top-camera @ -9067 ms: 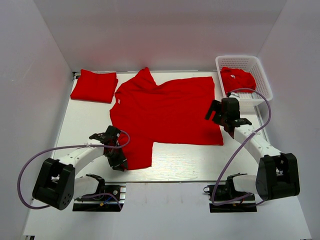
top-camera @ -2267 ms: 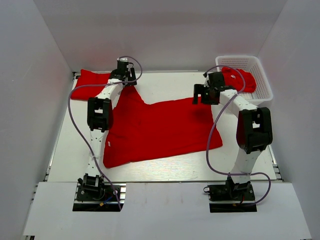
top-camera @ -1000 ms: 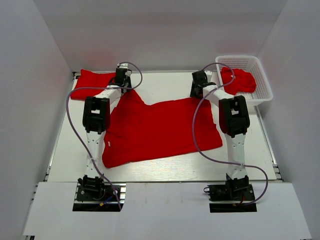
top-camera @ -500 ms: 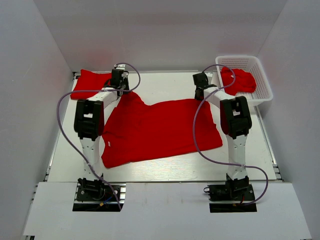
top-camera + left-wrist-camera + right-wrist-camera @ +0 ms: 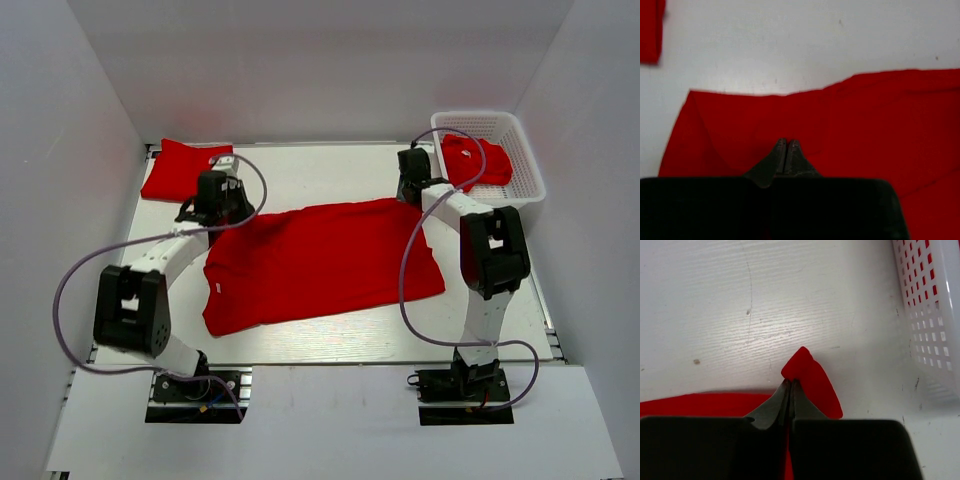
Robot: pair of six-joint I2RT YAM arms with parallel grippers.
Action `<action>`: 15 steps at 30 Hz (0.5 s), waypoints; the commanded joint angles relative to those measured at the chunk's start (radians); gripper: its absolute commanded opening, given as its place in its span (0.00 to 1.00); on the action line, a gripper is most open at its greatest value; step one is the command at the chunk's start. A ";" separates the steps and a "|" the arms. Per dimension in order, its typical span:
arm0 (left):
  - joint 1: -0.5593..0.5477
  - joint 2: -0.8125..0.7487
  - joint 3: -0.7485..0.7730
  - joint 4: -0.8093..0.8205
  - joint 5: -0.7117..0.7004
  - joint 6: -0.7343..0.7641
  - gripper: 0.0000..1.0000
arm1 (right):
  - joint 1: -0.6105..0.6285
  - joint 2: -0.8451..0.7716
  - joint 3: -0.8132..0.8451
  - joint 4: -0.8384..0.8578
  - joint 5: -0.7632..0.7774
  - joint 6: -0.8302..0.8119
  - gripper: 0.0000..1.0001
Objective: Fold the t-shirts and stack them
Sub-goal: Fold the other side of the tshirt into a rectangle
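The white worktop (image 5: 330, 165) carries one spread red t-shirt (image 5: 320, 265), a seemingly folded t-shirt (image 5: 175, 172) far left, and a white mesh basket (image 5: 487, 117) far right.

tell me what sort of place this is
Probably a robotics lab test cell: plain white walls box in a white table, a left arm and right arm are bolted at its near edge, and the props are a spread t-shirt, a folded t-shirt and a mesh basket.

Plain bright red t-shirts (image 5: 320, 262), white mesh basket (image 5: 478, 116), white table (image 5: 330, 170).
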 commanded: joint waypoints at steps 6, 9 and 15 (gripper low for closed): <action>-0.002 -0.406 -0.262 -0.207 0.055 -0.131 0.00 | -0.010 -0.117 -0.077 0.038 0.004 -0.048 0.00; -0.002 -0.557 -0.327 -0.290 0.065 -0.156 0.00 | -0.011 -0.136 -0.096 0.029 0.004 -0.054 0.00; -0.002 -0.712 -0.445 -0.411 0.124 -0.216 0.00 | -0.022 -0.176 -0.137 0.014 -0.010 -0.054 0.00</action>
